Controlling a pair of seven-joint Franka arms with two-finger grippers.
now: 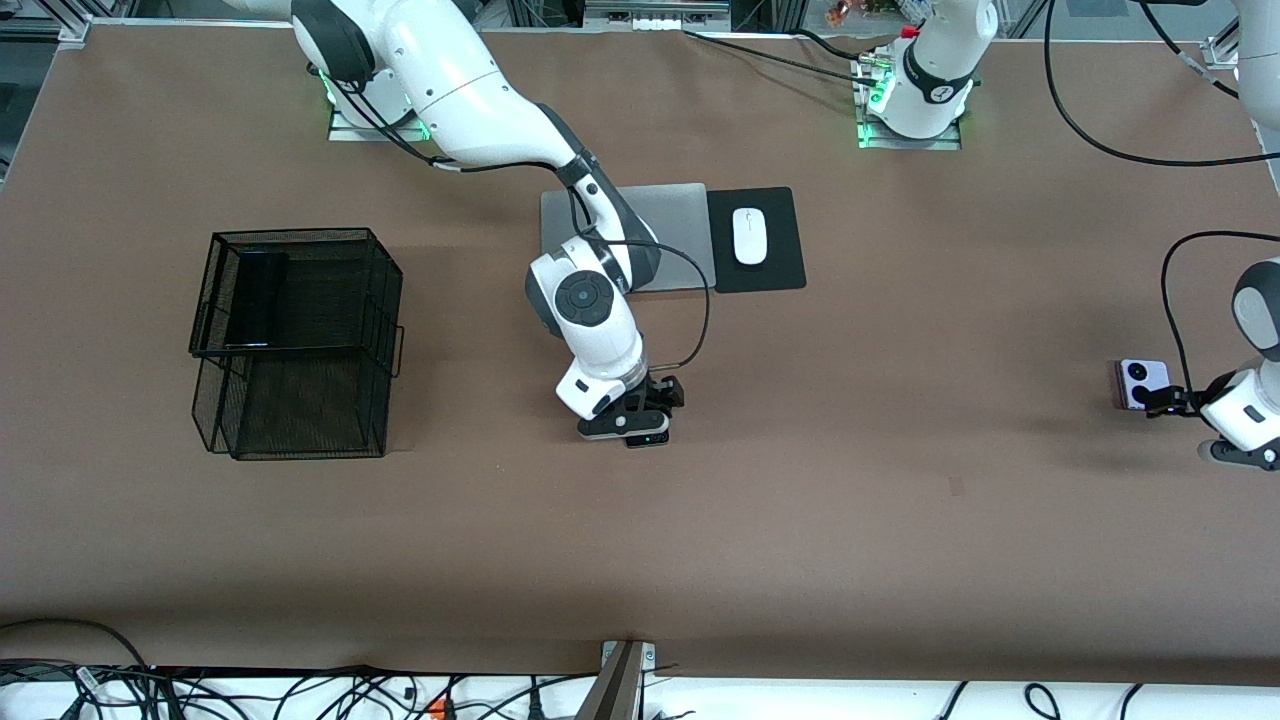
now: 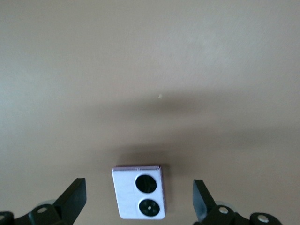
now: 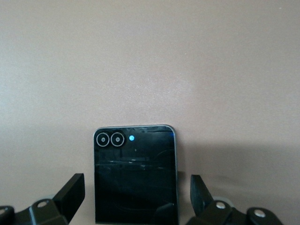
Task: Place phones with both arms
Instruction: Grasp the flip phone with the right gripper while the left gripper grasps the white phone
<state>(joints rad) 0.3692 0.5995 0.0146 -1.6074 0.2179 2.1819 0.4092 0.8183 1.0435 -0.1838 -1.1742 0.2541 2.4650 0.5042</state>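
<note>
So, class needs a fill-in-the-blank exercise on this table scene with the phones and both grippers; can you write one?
1. The right gripper is low over the small ____ phone, fingers open.
2. The lavender-white phone shows ____ black circles, between the left gripper's open fingers.
3. The long black phone lies in the wire ____.
4. The white mouse sits on a black ____.

Missing: black; two; basket; pad

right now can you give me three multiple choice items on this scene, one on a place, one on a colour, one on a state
1. Where is the long black phone?
A. in the wire basket
B. on the laptop
C. beside the mouse

2. What colour is the phone between the left gripper's fingers?
A. red
B. lavender-white
C. green

3. How does the right gripper stand?
A. shut on the mouse
B. open around the small black phone
C. lifting the basket

Answers: A, it lies in the basket's upper tier; B, pale body with two black circles; B, fingers apart on either side.
</note>
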